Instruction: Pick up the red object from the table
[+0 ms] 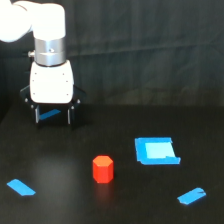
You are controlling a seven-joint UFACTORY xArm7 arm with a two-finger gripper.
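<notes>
The red object is a small red-orange hexagonal block standing upright on the black table, near the middle front. My gripper hangs from the white arm at the exterior view's upper left, well behind and to the left of the block. Its two dark fingers stand apart and hold nothing. A blue strip shows through the gap between them.
A blue square piece lies to the right of the block. A blue tape strip lies at the front left and another at the front right. A dark curtain backs the table.
</notes>
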